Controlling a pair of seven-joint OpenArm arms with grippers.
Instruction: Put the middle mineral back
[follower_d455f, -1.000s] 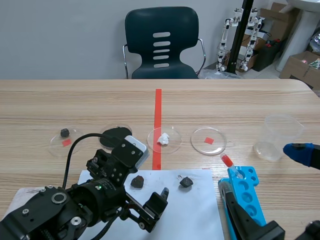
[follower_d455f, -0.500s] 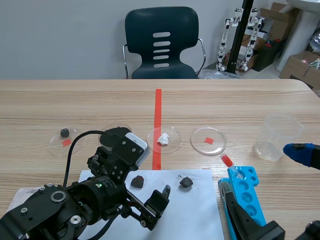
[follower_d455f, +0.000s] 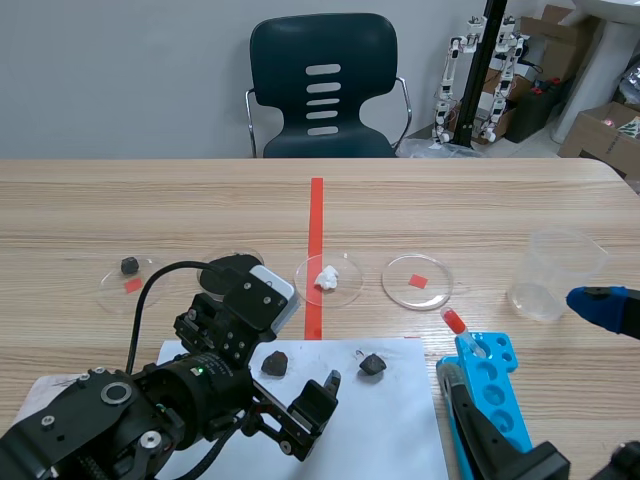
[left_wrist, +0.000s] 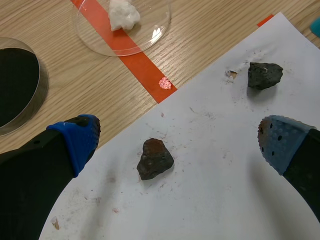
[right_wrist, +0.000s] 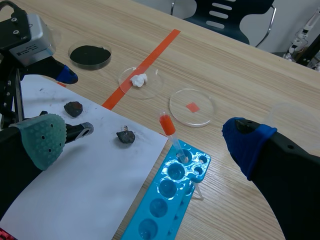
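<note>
Holding still, the left gripper gapes empty astride the brown mineral, likely hard, light and jagged; pinch its broad flanks.

The wooden table holds white paper at its near edge, round dishes mid-table, a cup and a blue rack.

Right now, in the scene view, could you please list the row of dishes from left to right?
dish with dark mineral, black-filled dish, dish with white mineral, dish with red square, clear cup
</note>
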